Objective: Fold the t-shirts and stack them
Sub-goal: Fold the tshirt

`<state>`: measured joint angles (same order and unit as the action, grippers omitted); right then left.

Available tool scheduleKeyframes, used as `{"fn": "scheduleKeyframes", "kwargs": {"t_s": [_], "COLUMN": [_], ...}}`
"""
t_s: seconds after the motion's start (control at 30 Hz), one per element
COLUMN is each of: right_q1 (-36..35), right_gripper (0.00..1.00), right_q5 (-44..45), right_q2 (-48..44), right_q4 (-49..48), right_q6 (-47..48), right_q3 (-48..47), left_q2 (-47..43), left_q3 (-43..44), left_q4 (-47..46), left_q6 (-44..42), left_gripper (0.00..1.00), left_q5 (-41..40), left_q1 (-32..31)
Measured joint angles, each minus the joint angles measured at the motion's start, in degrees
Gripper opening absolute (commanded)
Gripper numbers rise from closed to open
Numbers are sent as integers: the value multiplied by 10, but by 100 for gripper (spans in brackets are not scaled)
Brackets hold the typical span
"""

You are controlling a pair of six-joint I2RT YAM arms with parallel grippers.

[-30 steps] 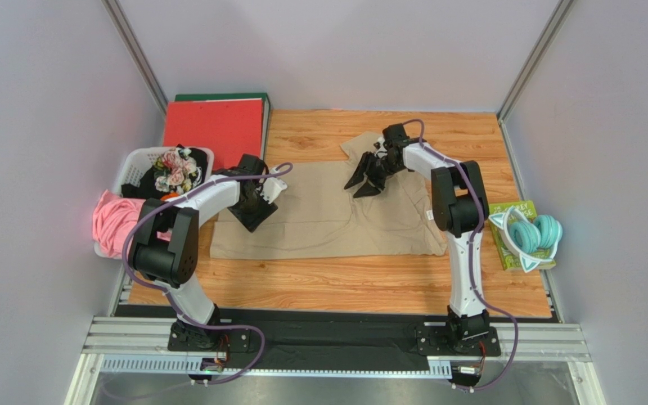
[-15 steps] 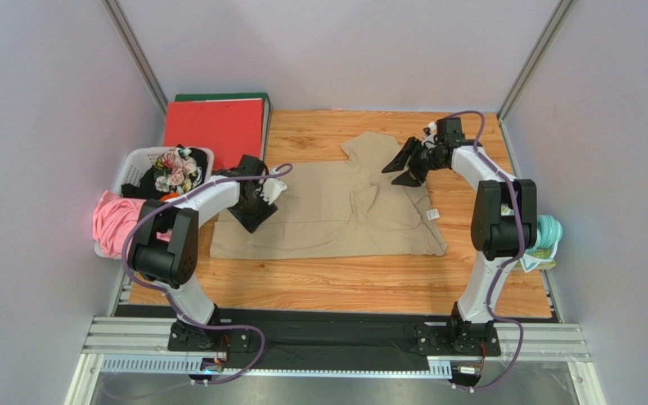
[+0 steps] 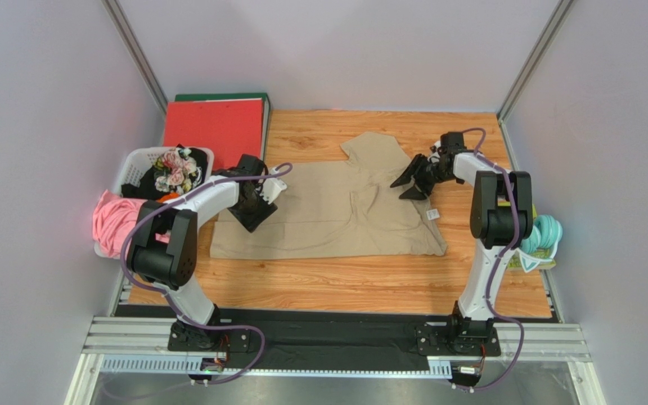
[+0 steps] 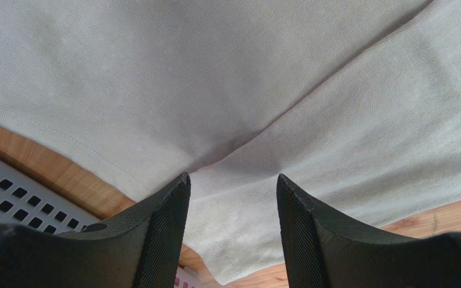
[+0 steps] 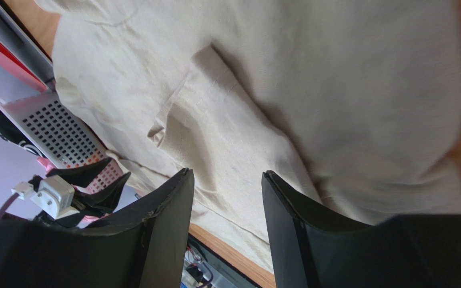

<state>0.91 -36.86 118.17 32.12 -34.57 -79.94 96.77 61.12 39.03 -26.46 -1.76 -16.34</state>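
Observation:
A large tan-beige t-shirt [image 3: 336, 211] lies spread on the wooden table, one sleeve [image 3: 371, 148] pointing to the back and a small white label [image 3: 431, 215] at its right seam. My left gripper [image 3: 254, 213] is open and empty above the shirt's left edge; the cloth [image 4: 263, 108] fills its wrist view, with a fold running between the fingers [image 4: 161, 234]. My right gripper [image 3: 409, 180] is open and empty over the shirt's back right part. Its wrist view shows the creased cloth [image 5: 263, 96] close under the fingers [image 5: 167, 228].
A white basket [image 3: 137, 160] holding dark flowered cloth [image 3: 175, 169] and a pink garment [image 3: 116, 219] stands at the left edge. A red binder [image 3: 215, 122] lies at the back left. Teal headphones [image 3: 539, 232] sit on a green book at the right edge.
My right gripper swung from the shirt's middle out to the back right, then came slightly forward over the shirt's right part. The left arm has not moved.

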Motion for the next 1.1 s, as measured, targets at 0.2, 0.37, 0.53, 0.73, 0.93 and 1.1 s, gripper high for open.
{"fn": "scheduleKeyframes", "kwargs": {"t_s": [0.2,0.37,0.53,0.73,0.93,1.1], "right_q1": [25,29,33,45,57,54], "right_gripper": [51,51,51,51,50,50], "right_q5": [-1,-2,-17,-18,-23,-36], "right_q2": [23,54,78,89,95,101], "right_q4": [1,2,7,10,9,1], "right_q6": [4,7,10,15,14,12], "right_q3": [-39,-70,-96,-118,-122,-122], "left_q2": [0,0,-5,-5,-2,0], "left_q3": [-2,-22,-34,-34,-34,-33], "left_q4": [0,1,2,1,0,0], "left_q6": [-2,-7,-7,-7,-7,-7], "left_gripper": [61,61,60,60,59,59], "left_q5": [0,0,9,14,15,15], "left_q1": [0,3,22,42,42,42]}}
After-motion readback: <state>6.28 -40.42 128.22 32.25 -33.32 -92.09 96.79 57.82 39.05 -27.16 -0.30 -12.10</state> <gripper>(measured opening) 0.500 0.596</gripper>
